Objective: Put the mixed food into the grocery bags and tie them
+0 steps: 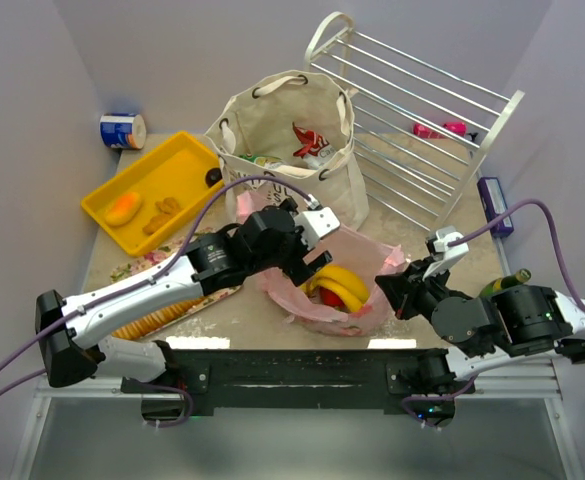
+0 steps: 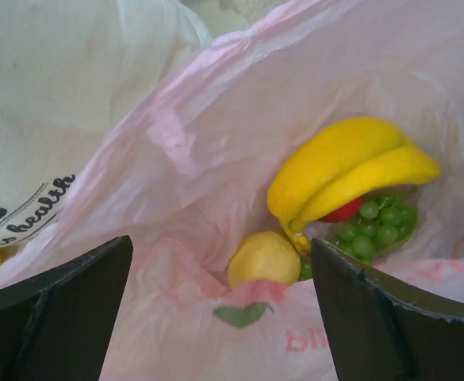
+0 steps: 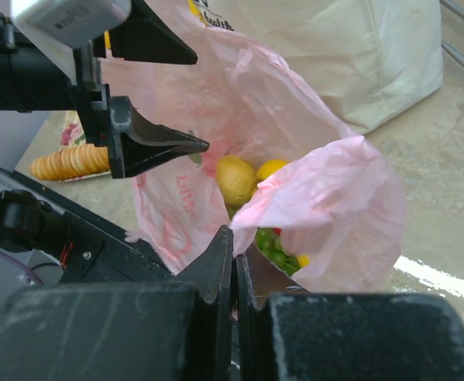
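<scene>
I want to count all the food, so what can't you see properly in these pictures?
- Left wrist view: a red fruit in the pink bag, mostly behind the banana and grapes; kind unclear.
- Top view: the tote walls hide most of its contents; a red packet peeks out.
- Top view: a green bottle, half behind the right arm.

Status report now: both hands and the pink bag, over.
Left hand open above pink bag. Right hand shut on its rim. Banana, lemon, grapes inside; not tied.
</scene>
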You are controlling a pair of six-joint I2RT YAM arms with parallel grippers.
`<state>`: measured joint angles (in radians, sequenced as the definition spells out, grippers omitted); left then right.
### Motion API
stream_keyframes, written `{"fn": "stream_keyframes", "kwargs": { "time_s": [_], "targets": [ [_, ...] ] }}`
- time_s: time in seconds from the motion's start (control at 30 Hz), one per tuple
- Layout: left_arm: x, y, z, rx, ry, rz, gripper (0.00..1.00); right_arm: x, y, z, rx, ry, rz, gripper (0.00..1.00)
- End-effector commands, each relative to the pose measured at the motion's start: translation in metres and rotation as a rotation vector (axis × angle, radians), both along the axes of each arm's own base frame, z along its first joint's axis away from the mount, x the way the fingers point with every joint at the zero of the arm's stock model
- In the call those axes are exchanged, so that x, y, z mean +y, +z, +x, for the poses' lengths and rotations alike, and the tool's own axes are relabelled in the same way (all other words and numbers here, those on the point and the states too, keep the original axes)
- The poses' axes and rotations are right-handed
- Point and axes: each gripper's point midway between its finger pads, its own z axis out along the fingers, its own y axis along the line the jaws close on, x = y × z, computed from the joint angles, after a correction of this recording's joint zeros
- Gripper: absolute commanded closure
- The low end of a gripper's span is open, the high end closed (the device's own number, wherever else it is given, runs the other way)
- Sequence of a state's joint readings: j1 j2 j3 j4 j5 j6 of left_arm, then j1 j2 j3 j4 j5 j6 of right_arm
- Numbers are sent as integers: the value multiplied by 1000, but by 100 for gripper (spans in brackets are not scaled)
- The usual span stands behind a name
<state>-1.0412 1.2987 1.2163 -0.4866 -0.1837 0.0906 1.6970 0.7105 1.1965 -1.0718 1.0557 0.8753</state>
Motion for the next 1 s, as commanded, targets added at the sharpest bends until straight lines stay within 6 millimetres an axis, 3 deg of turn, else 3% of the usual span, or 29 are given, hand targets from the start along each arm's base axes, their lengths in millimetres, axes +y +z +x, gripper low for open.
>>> {"fn": "stream_keyframes", "kwargs": {
  "time_s": [0.0, 0.07, 0.1, 0.2, 0.23, 0.3, 0.33, 0.37, 0.4, 0.43, 0.47, 0.5, 0.53, 0.63, 0.73, 0.9, 0.97],
  "targets": [
    [-19, 76, 3, -91, -53, -194, 0, -3, 15, 3, 5, -37, 74, 100],
    [-13, 94, 13, -101, -47, -237, 0, -2, 14, 3, 2, -38, 71, 100],
    [-7, 115, 19, -114, -37, -287, 0, -3, 15, 4, 1, -38, 70, 100],
    [29, 145, 51, -129, 27, -400, 0, -3, 16, 4, -1, -39, 70, 100],
    [54, 151, 72, -146, 99, -416, 0, -4, 16, 4, 0, -39, 72, 100],
    [82, 155, 94, -131, 205, -457, 0, -5, 16, 4, -1, -40, 77, 100],
    [117, 152, 117, -135, 314, -461, 0, -6, 17, 5, -2, -44, 80, 100],
    [136, 146, 129, -120, 384, -464, 0, -7, 17, 5, -3, -44, 82, 100],
    [153, 128, 145, -66, 470, -470, 0, -7, 15, 5, -2, -44, 80, 100],
    [194, 115, 165, -48, 601, -468, 0, -7, 16, 5, -1, -44, 86, 100],
    [212, 98, 174, -4, 665, -471, 0, -8, 15, 5, -3, -45, 85, 100],
    [228, 66, 186, 81, 746, -477, 0, -8, 16, 5, -2, -44, 89, 100],
    [260, 49, 194, 107, 837, -485, 0, -9, 16, 5, 0, -41, 91, 100],
    [305, -2, 208, 183, 989, -485, 0, -11, 16, 5, 4, -38, 96, 100],
    [334, -40, 219, 220, 1105, -432, 0, -13, 17, 4, 10, -33, 109, 100],
    [351, -99, 235, 331, 1190, -332, 0, -9, 19, 4, 4, -24, 113, 100],
    [359, -113, 238, 348, 1217, -307, 1, -8, 19, 4, 1, -25, 106, 100]
  ]
}}
